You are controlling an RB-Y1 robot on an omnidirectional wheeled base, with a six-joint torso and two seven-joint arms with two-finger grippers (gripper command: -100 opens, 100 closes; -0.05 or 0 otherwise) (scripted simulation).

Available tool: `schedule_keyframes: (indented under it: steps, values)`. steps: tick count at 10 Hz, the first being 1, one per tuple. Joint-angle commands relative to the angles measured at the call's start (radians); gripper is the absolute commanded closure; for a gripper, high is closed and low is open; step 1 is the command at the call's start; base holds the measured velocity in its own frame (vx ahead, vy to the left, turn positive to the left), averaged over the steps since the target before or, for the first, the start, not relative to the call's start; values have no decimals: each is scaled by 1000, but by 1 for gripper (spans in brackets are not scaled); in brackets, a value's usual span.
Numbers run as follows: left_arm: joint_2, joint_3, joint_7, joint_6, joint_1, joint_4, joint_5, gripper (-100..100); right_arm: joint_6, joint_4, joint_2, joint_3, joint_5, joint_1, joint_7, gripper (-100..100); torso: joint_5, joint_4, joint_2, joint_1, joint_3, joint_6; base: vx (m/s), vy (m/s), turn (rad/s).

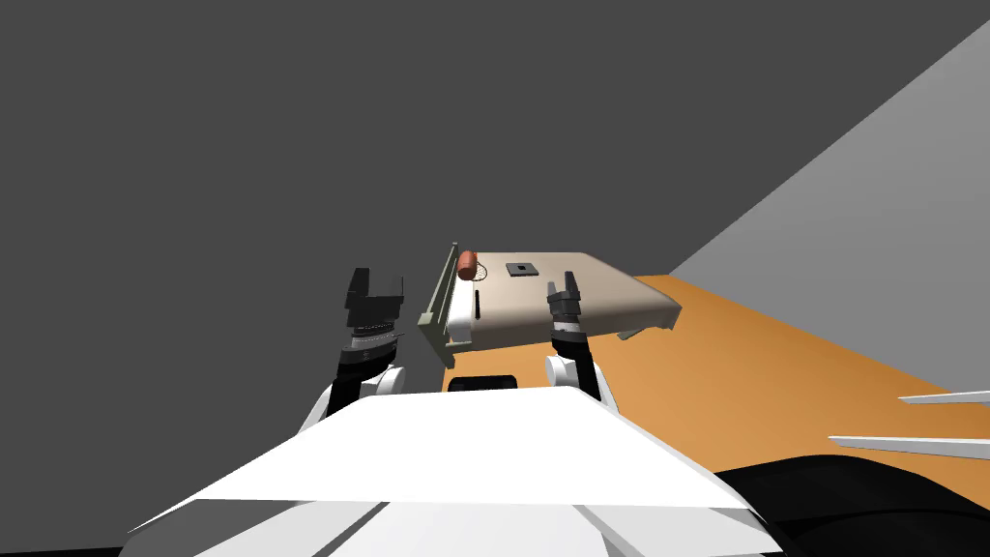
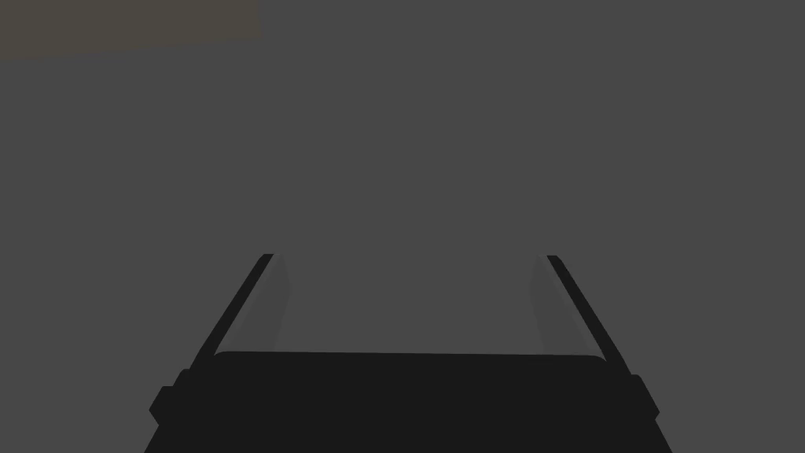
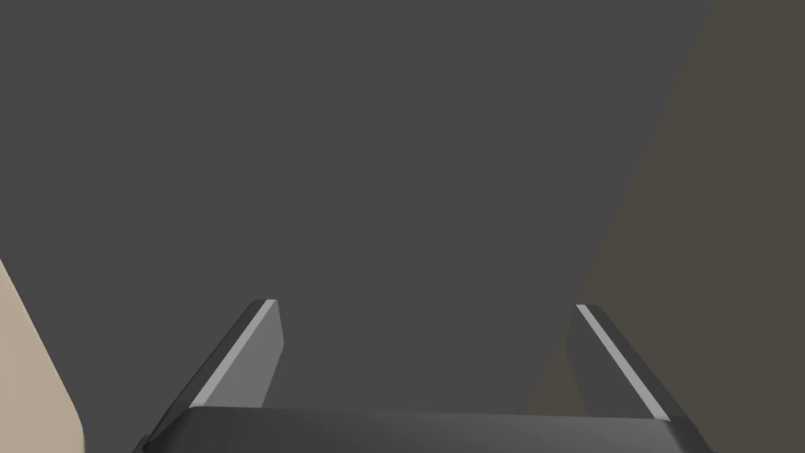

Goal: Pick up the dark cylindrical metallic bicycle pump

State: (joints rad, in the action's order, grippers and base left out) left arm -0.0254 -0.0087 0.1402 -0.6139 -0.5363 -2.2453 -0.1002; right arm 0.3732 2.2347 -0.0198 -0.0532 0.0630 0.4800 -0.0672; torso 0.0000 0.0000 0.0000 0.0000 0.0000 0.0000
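Lying on the near side of a wide beige bed [image 1: 580, 290] with a white edge is the thin dark stick-shaped bicycle pump [image 1: 477, 305]. It is flat on the bed top, close to the pale green slatted board [image 1: 440, 305] at the bed's end. Nothing is touching it.

A short red-brown roll [image 1: 468, 263] sits just past the far end of the pump, near the same green board. A small flat black square [image 1: 521, 269] lies a bit further along the bed top, apart from both.

The left gripper [image 1: 377, 276] is held up in front of the dark grey wall [image 1: 242, 145], off to the side of the bed and past the green board. In the left wrist view the left gripper [image 2: 409, 256] has its two fingers spread wide, with nothing between them.

The right gripper [image 1: 562, 282] is up in front of the bed's near side, on the other side of the pump. The pump shows between the two grippers, closer to the right one. In the right wrist view the right gripper [image 3: 425, 304] also has its fingers spread wide and holds nothing.

The bed stands on an orange floor [image 1: 773, 387]. A lighter grey wall [image 1: 870, 193] meets the dark one behind the bed.
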Motion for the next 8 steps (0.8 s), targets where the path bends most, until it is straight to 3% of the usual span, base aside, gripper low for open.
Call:
schedule_keyframes:
  steps: [1,4,8]
  values:
    - [-30,-3,-14,12,-6,4,10,-100,0,0,0,0,0,0,0,0,0,0,0,0,0,0,26,-16,-56]
    - [-93,-7,-69,56,-30,18,51,-100,0,0,0,0,0,0,0,0,-1,-1,-4,-3,-2,0,70,-45,-97]
    - [-180,-4,-189,151,-88,37,142,-100,0,0,0,0,0,0,0,0,0,-2,-9,-2,-5,0,133,-33,-144]
